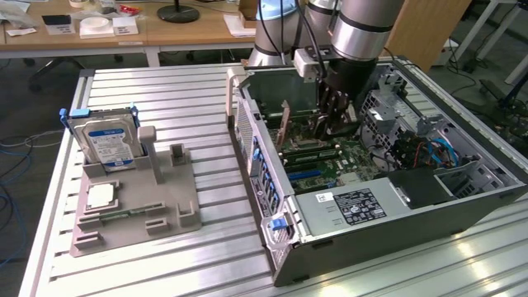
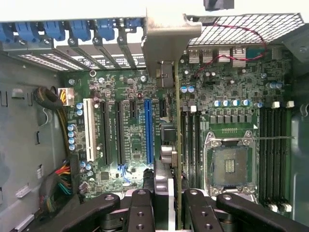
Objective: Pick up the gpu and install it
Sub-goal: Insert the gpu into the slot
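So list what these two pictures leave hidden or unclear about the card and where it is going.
- Exterior view: the card's lower edge is hidden behind the gripper fingers, so contact with the board cannot be judged.
- Wrist view: the card appears edge-on; its faces are not visible.
- Wrist view: the slot under the card is covered by the card itself and the gripper.
- Wrist view: the card's rear end is blocked by the fingers.
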Robot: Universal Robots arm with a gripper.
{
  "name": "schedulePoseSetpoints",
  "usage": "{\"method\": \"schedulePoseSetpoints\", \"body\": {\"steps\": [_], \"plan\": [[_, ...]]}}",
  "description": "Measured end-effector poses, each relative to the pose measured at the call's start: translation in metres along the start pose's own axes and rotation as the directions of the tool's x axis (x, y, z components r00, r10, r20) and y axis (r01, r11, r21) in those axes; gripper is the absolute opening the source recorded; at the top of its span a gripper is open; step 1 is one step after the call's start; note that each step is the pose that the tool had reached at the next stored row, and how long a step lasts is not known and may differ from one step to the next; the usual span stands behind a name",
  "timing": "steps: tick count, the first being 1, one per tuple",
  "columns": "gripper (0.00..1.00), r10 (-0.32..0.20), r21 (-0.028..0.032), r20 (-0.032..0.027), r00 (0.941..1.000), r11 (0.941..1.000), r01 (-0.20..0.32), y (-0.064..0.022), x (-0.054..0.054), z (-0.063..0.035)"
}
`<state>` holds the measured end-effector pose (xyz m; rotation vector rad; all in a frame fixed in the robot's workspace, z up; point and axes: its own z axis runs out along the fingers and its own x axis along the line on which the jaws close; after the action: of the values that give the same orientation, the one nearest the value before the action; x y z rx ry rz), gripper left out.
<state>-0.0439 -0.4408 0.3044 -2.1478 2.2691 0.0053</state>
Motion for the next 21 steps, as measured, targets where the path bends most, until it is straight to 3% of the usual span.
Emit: {"method": "schedulePoseSetpoints", "body": {"steps": [8,21], "plan": [[0.28,0.0,0.0,0.0002,1.0,1.0,0.0,-0.0003,0.01,0.005],[0.28,0.0,0.0,0.0,1.0,1.0,0.0,0.0046,0.011,0.022]]}}
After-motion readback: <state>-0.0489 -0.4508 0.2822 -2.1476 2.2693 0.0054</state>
